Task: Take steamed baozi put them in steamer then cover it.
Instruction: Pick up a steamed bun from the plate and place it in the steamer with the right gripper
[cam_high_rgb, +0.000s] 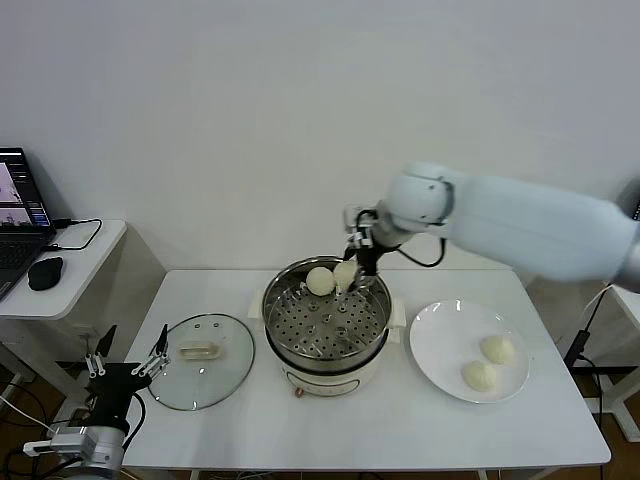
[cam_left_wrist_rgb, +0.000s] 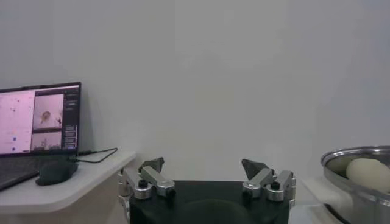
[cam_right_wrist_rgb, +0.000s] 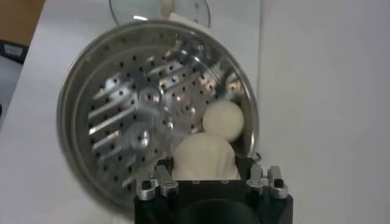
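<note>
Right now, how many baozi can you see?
4: two on the plate, at and; one in the steamer at; one in the right gripper at.

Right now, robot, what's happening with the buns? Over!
Right end effector shut on a baozi over the steamer. One bun already inside, two on plate. Left end effector open, idle. Cover off.
</note>
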